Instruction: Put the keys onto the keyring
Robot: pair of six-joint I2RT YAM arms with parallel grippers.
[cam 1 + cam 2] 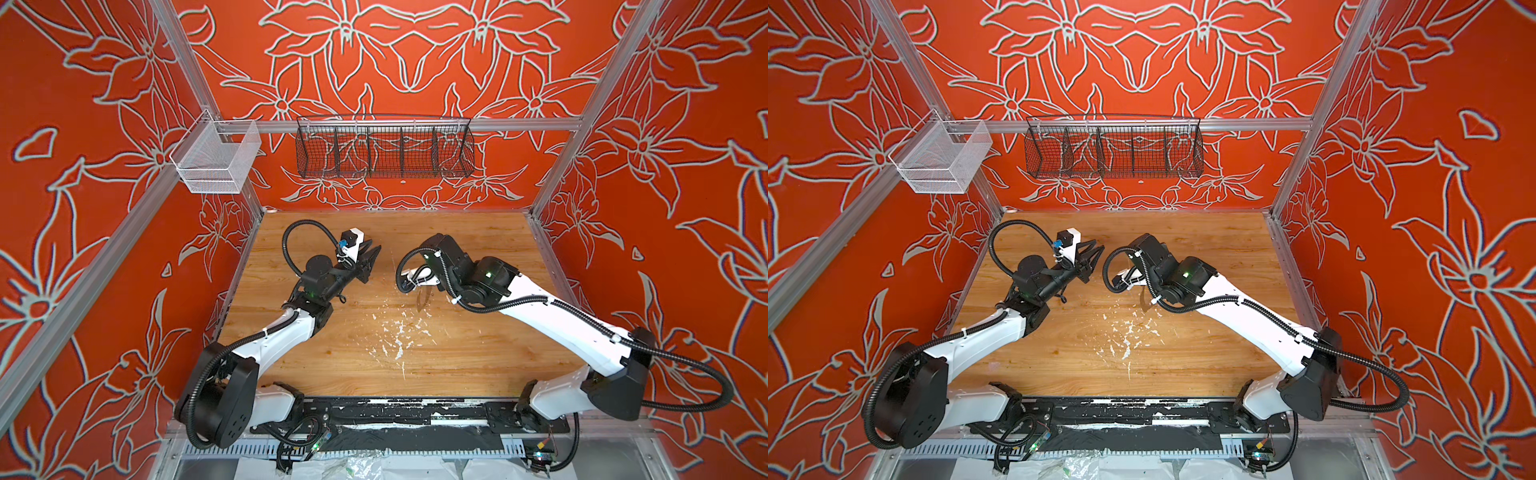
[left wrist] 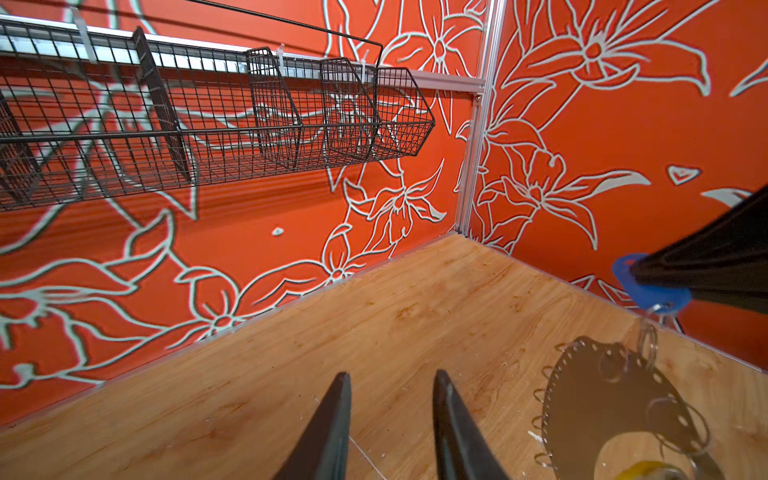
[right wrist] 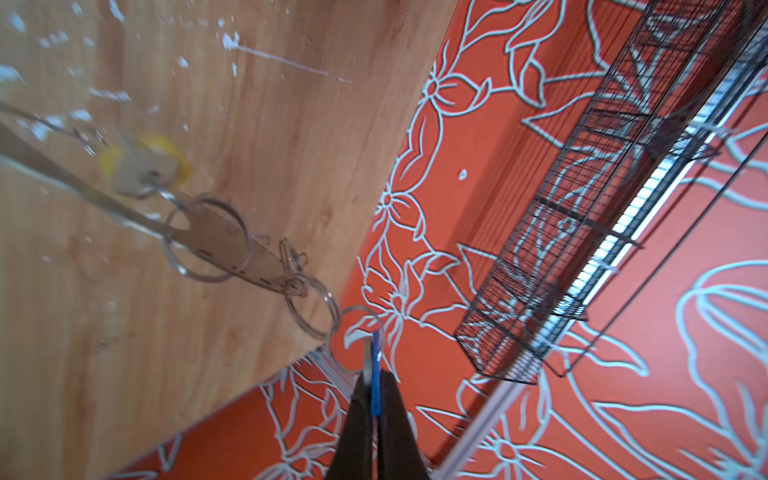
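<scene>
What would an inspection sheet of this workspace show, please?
Surface: wooden table, scattered white flecks.
Job's things: flat light brown ring-shaped keyring plate hangs by linked wire rings from blue oval plastic key tag; yellow plastic key tag beside the plate.
Clutter: nothing seen.
Grippers: right gripper shut on blue tag; left gripper open, empty.
Cables: black corrugated conduits loop along both arms.
Surroundings: red flowered walls, black wire basket, white mesh basket.
</scene>
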